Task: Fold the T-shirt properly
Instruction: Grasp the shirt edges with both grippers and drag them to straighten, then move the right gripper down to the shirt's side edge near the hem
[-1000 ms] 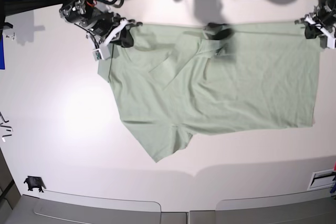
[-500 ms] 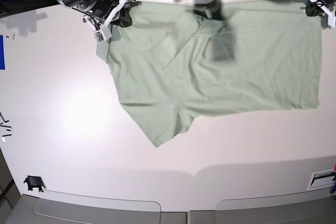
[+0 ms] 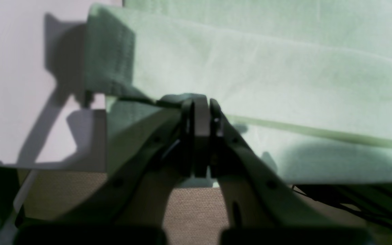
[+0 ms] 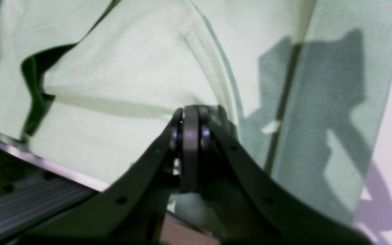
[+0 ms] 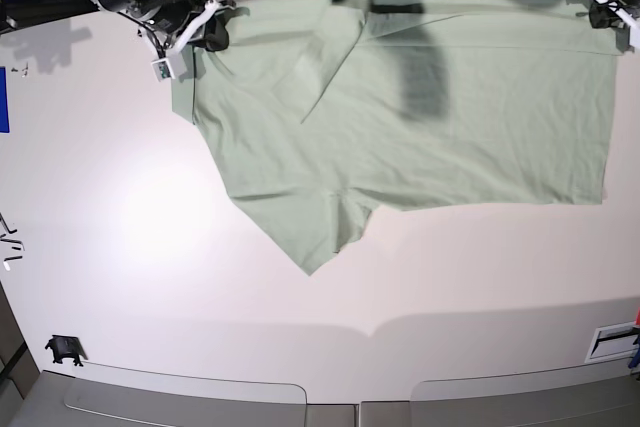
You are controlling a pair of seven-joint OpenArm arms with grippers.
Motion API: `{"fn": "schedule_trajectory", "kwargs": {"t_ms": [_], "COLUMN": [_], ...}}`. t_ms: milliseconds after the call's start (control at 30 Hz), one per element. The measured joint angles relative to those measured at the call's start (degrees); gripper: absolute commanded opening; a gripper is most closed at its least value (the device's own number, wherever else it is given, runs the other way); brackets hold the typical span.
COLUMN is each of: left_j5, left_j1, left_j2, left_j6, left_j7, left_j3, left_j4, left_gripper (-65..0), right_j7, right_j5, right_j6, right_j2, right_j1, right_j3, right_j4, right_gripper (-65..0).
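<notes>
Garment: the pale sage-green short-sleeved soft cloth T-shirt (image 5: 420,117) lies spread on the white matte table (image 5: 120,247), its far edge right at the table's back rim, one sleeve pointing toward the near side.
Left claw: the left gripper (image 3: 201,112) has its jaws pressed together on a pinch of the shirt's edge; in the base view it sits at the far corner on that view's right (image 5: 610,12).
Right claw: the right gripper (image 4: 191,126) is likewise clamped tight on a fold of cloth beside a stitched seam; in the base view it is at the far corner on the left (image 5: 200,32).
Why held so: with the two far corners pinched well apart, the cloth between them is drawn taut and fairly flat; I judge this is to straighten the shirt, or to carry that edge over for a fold.
Cloth state: a diagonal flap lies doubled over near the upper middle, and faint creases run across the body.
Hidden: a dark blurred shadow falls over the shirt's upper middle, so the collar and buttons cannot be made out there.
Cut off: both arms run out of the base picture's top edge; the wrist views show only jaws and nearby cloth.
Unclear: how many layers each claw grips cannot be told.
</notes>
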Motion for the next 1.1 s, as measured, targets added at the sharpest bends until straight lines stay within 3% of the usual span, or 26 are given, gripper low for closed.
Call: {"fn": "schedule_trajectory", "kwargs": {"t_ms": [133, 267, 400, 500, 567, 767, 833, 933, 1100], "left_j5": [0.1, 0.7, 0.5, 0.7, 0.7, 0.6, 0.7, 2.3, 3.0], "left_j1": [0.0, 0.0, 0.0, 0.1, 0.0, 0.0, 0.0, 0.0, 0.0], "left_j2": [0.0, 0.0, 0.0, 0.0, 0.0, 0.0, 0.0, 0.0, 0.0], "left_j6": [0.0, 0.2, 0.2, 0.2, 0.2, 0.2, 0.2, 0.2, 0.2], "left_j7": [-1.4, -2.1, -2.4, -2.3, -3.4, -8.1, -8.1, -8.1, -8.1], "left_j3": [0.0, 0.0, 0.0, 0.0, 0.0, 0.0, 0.0, 0.0, 0.0], "left_j4": [0.2, 2.0, 5.2, 7.4, 9.1, 11.7, 11.9, 11.9, 11.9], "left_gripper": [-63.7, -49.0, -48.1, -48.1, -48.1, -48.1, -48.1, -48.1, -48.1], "right_j7": [-0.5, -1.3, -1.6, -1.8, -1.5, 10.1, 9.9, 10.9, 14.5], "right_j5": [0.6, -0.7, 0.1, 2.3, 3.4, 3.1, 1.9, -3.4, -6.4], "right_j6": [0.0, -0.4, -0.5, -0.5, -0.4, -0.4, -0.4, -0.4, -0.4], "right_j2": [0.0, 0.0, 0.0, 0.0, 0.0, 0.0, 0.0, -0.2, -0.5], "right_j1": [-0.1, 0.7, 1.9, 3.5, 4.7, 10.0, 12.4, 16.1, 20.7], "right_j3": [0.0, 0.0, 0.0, 0.0, 0.0, 0.0, 0.0, 0.0, 0.0], "right_j4": [1.2, 4.0, 7.8, 10.6, 12.2, 13.0, 13.0, 12.6, 5.3], "right_gripper": [-65.0, -65.0, -65.0, -59.3, -59.0, -58.8, -52.5, -35.4, -33.3]}}
